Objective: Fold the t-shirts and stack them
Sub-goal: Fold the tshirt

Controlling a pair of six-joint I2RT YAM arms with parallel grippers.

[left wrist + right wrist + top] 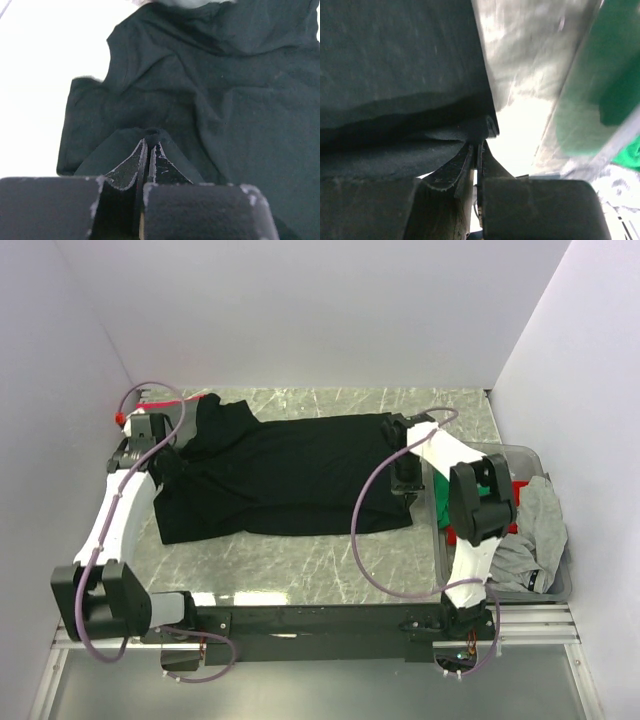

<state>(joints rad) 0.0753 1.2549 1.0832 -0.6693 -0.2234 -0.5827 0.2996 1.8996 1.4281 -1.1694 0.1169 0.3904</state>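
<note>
Top view: black t-shirt (290,475) lies spread flat across the middle of the table (300,565), long axis running 9 to 3 o'clock, with some bunching and wrinkles at the 9 o'clock end.

My left gripper (150,147) is at that 9 o'clock end. Its fingers are pressed together on a small raised tent of black cloth, with no gap between the tips.

My right gripper (479,145) is at the shirt's 3 o'clock edge. Its fingers are together, clamped on the folded black hem, and bare table shows just beside it.

The bin (540,452) sits at the table's 3 to 4 o'clock side, near my right arm. The grey t-shirt (535,530) is heaped in it and hangs over the rim at 4 o'clock. The red t-shirt (520,490) shows partly, under my arm. The green t-shirt (612,75) is probably inside, against the bin wall nearest the black shirt, but my arm covers much of it.
</note>
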